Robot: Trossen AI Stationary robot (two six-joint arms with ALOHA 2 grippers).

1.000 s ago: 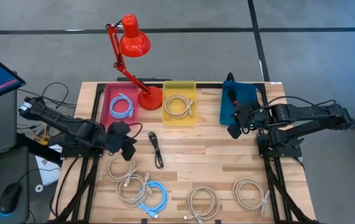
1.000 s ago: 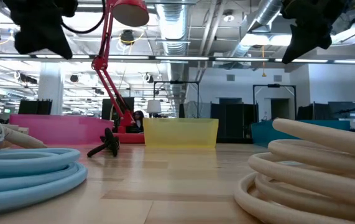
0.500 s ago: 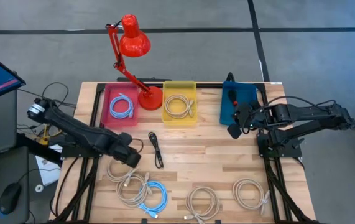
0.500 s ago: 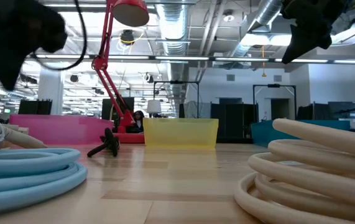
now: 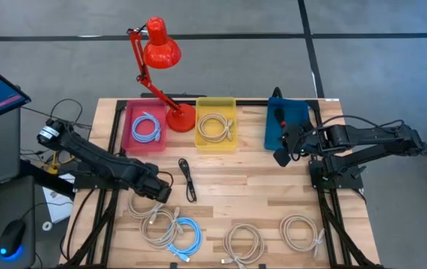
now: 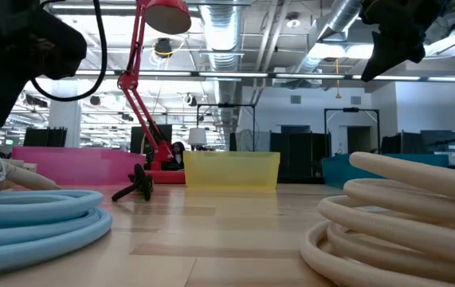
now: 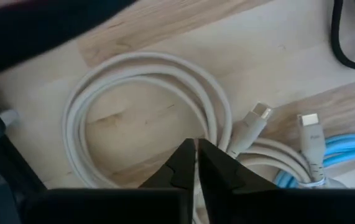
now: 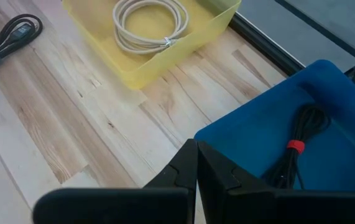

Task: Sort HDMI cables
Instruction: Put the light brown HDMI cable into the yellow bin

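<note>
Loose on the table lie several beige coiled cables point(image 5: 144, 203) point(image 5: 244, 243) point(image 5: 300, 232), a light blue coil point(image 5: 185, 237) and a black folded bundle point(image 5: 188, 179). The pink bin point(image 5: 128, 138) holds a blue coil, the yellow bin point(image 5: 216, 104) a beige coil, and the blue bin point(image 5: 299, 119) a black bundle point(image 8: 301, 140). My left gripper point(image 5: 157, 191) is shut. It hangs above the far-left beige coil point(image 7: 140, 68), well off the table in the low view point(image 6: 20, 56). My right gripper point(image 5: 280, 157) is shut and hovers by the blue bin's near edge.
A red desk lamp point(image 5: 161, 45) stands with its base point(image 5: 181, 117) between the pink and yellow bins. Bare wood lies in the table's middle, between the bins and the row of coils near the front edge. Loose wires trail off the left arm.
My left gripper has moved toward the table's near edge and a little left. It has come down from beside the pink bin until it is over the far-left beige coil. The right arm and all cables have kept still.
</note>
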